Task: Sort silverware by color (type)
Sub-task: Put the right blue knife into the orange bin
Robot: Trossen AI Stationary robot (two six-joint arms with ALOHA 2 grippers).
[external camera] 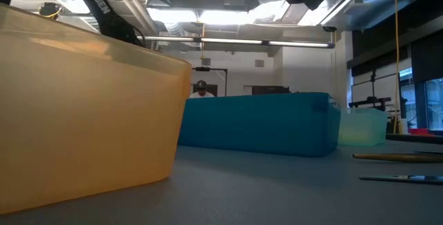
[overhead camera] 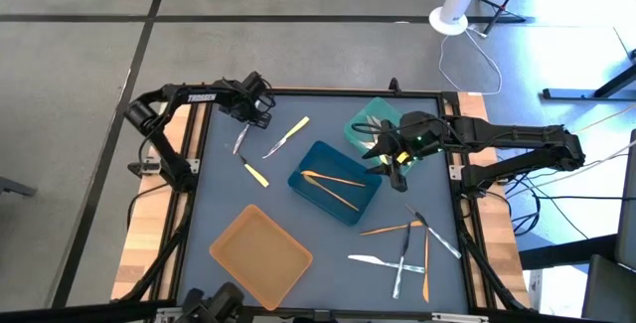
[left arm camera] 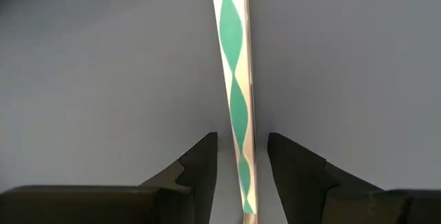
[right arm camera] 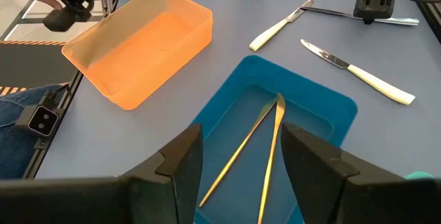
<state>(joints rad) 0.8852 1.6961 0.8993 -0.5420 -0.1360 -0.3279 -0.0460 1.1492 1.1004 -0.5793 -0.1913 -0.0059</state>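
Left gripper [overhead camera: 241,136] points down, fingers spread astride a silvery knife [overhead camera: 239,141]. Right gripper [overhead camera: 386,154] hovers spread over blue tray [overhead camera: 310,190]; the knife's ends are cut off at the wrist.

Orange tray [right arm camera: 141,41]: translucent matt plastic. Blue tray [right arm camera: 324,107]: smooth plastic. Knife [right arm camera: 358,74]: shiny metal blade, cream handle with green diamonds.

Dark jointed arms [overhead camera: 179,114] — white lettering

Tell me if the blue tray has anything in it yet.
Not empty. The blue tray holds two thin orange utensils lying on its floor, seen in the right wrist and high views.
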